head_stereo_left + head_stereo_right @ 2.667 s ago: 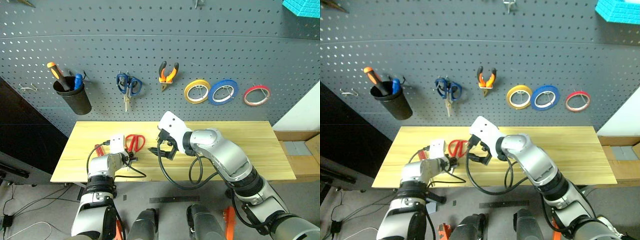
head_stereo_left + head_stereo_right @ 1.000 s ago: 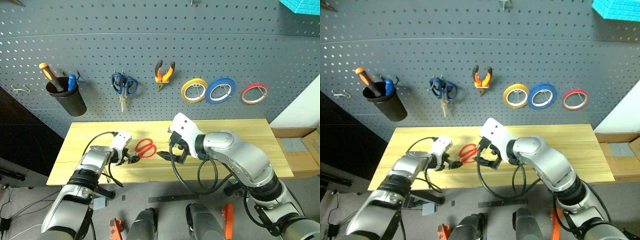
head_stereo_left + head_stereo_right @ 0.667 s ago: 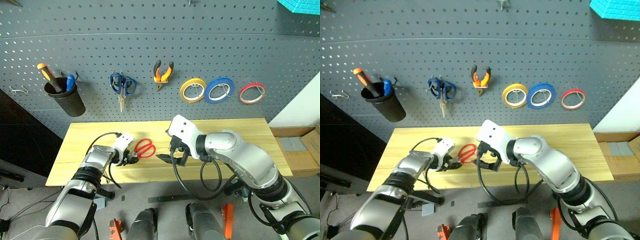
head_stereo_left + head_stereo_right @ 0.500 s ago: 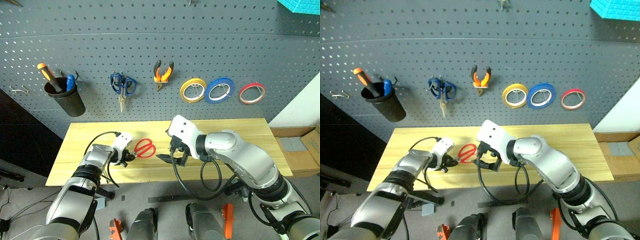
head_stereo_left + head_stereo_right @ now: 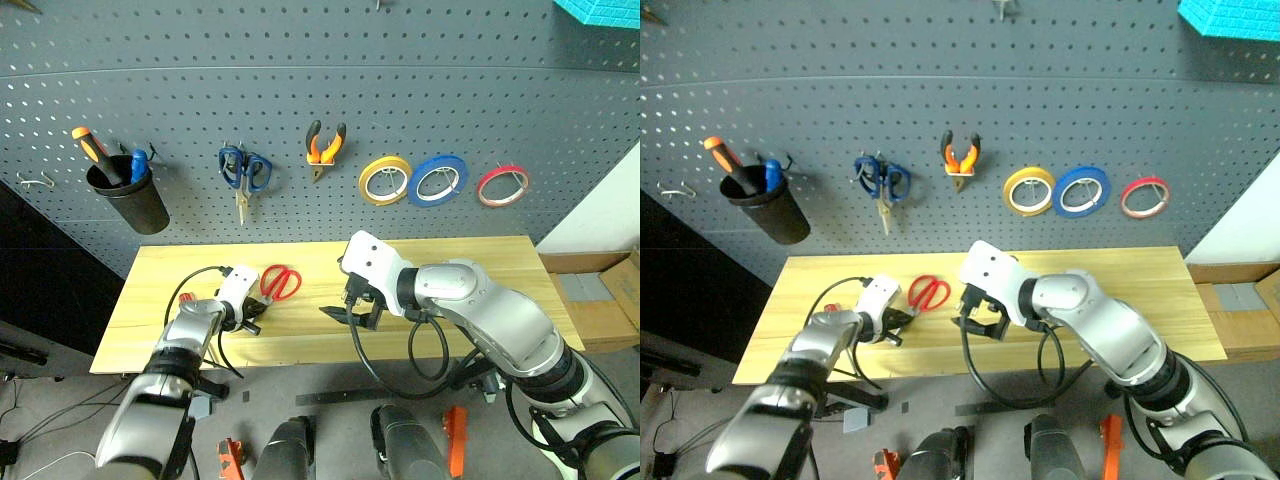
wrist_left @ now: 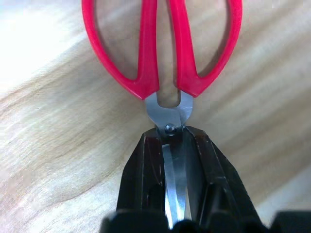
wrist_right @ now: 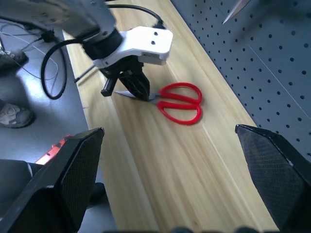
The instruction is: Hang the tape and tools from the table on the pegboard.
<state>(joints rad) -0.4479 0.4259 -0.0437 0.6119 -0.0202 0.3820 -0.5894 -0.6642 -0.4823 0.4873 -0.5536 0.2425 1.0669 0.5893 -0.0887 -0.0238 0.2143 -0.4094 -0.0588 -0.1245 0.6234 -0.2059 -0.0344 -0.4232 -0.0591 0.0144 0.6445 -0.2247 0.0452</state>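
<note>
The red-handled scissors (image 5: 281, 282) are lying flat on the table (image 5: 480, 270), near its left part, with the red loops pointing toward the pegboard (image 5: 320, 80). The left gripper (image 5: 255, 315) is pinching the shiny blades of the scissors just below the little screw, and its two black fingers (image 6: 146, 170) are squeezing in tight on both sides. The right gripper (image 5: 345, 315) is hanging over the middle of the table, a little way from the scissors, and its fingers are spread wide with nothing between them. On the pegboard, the pliers (image 5: 325, 148) are hanging on a hook, and the red tape (image 5: 502, 186) is hanging far to the right, next to a blue roll (image 5: 438, 180) and a yellow roll (image 5: 387, 180).
</note>
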